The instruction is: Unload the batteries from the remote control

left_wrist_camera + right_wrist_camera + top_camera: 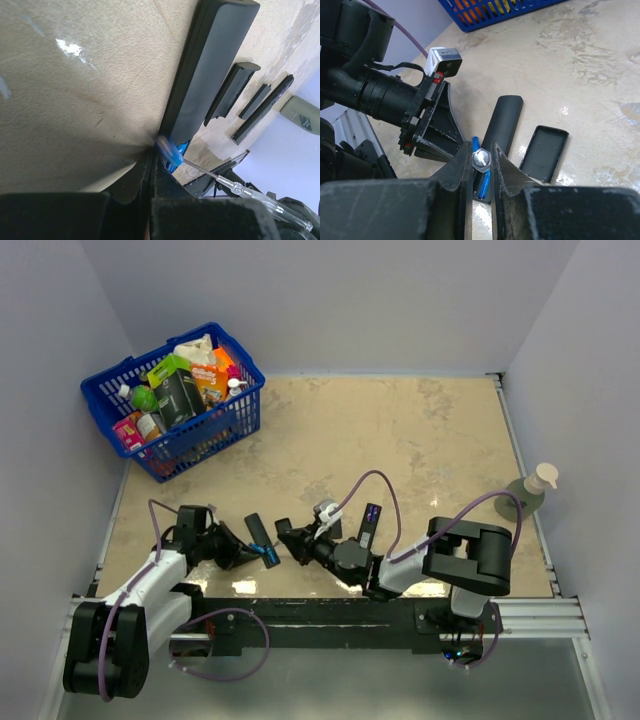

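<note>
We are holding our closed left tool [151,165] at the battery [170,153] lying along the remote [200,90]. Our right tool [481,150] is clamping a screwdriver [235,188].

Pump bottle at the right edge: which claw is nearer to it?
Right. The right claw sits well left of the pump bottle, mid-table; the left claw is even further left.

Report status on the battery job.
Left gripper shut at end of remote. Right gripper shut on clear tool, tip at blue battery. Battery at remote end, not yet out. Cover lies aside, not blocking.
</note>
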You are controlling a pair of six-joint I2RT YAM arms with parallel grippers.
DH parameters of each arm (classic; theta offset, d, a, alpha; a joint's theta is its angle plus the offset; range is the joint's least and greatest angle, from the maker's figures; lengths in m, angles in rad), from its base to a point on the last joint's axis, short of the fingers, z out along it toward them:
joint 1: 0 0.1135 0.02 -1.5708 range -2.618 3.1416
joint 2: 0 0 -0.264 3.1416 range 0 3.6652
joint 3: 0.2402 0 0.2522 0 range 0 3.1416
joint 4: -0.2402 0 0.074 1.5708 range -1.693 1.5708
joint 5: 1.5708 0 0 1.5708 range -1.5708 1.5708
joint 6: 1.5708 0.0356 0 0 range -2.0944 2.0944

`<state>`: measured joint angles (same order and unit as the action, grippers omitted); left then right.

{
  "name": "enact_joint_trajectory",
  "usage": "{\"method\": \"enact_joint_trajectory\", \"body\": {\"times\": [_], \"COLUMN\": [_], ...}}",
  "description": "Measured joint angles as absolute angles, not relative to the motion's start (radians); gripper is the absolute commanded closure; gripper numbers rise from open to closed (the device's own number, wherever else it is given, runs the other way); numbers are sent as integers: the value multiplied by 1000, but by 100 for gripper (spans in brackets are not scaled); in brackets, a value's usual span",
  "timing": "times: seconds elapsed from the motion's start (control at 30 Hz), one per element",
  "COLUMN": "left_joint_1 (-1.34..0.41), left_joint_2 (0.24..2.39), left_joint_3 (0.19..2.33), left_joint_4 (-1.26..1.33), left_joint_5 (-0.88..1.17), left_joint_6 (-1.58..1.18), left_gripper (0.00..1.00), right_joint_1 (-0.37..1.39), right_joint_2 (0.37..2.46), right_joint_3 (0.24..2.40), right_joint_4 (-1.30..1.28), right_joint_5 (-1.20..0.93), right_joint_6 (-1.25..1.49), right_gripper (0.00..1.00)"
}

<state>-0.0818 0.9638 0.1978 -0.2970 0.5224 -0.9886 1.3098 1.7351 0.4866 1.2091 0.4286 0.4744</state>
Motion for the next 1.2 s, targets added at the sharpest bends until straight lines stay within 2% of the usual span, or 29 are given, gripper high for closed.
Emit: {"method": "enact_joint_trajectory", "body": {"times": [0.43,0.77,1.07,1.13,1.2], "left_joint_1": [-91,-101,-101,-101,-101], "left_joint_2": [966,943,942,956,965], "left_joint_3": [211,367,487,490,493], "left_joint_4": [-316,-493,-553,-565,-567], "left_joint_5": [507,354,246,238,238], "left_joint_6": [-984,-941,-881,-849,-821], "left_gripper": [100,100,100,96,82], "right_joint_1": [1283,1290,1296,1298,1301], "right_joint_2": [1738,1694,1663,1654,1644], "right_joint_3": [474,606,691,697,701], "right_joint_4": [1221,938,743,712,685], "right_joint_5": [401,382,388,394,402], "right_joint_6": [523,522,505,505,505], "right_gripper": [100,100,100,100,100]}}
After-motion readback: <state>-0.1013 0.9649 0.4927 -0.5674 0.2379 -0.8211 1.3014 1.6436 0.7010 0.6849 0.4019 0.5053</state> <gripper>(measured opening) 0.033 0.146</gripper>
